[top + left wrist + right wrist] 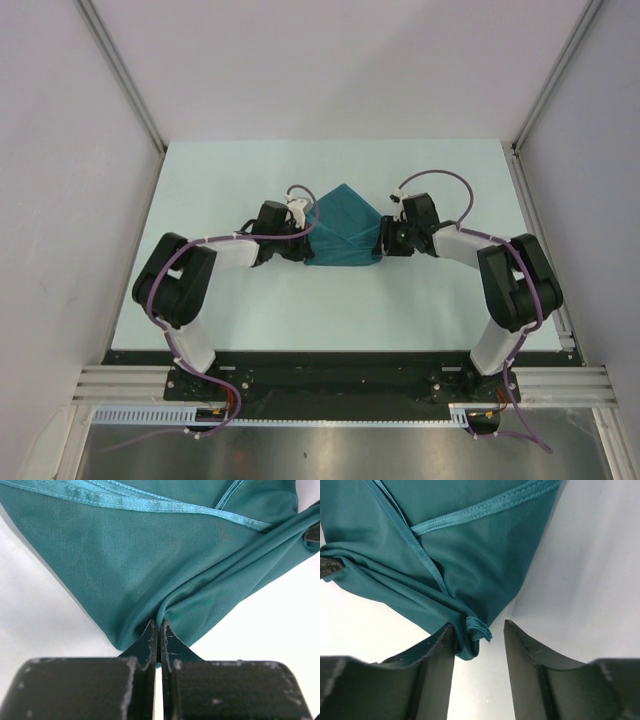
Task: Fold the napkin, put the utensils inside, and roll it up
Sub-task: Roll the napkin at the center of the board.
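Note:
The dark teal napkin (pixel 343 230) lies folded on the table between my two grippers. My left gripper (pixel 306 242) is shut on the napkin's left corner; in the left wrist view its jaws (pixel 159 628) pinch the cloth (pixel 150 555) tight, and folds fan out from the pinch. My right gripper (pixel 383 238) is open at the napkin's right corner; in the right wrist view (pixel 479 630) the hemmed corner (pixel 475 625) rests against the left finger (pixel 437 660), clear of the right finger. The gold fork is out of view.
The pale table (pixel 250 170) is enclosed by white walls with metal rails at left (pixel 125 70) and right (pixel 550 90). The arm bases stand on a black plate (pixel 330 375) at the near edge.

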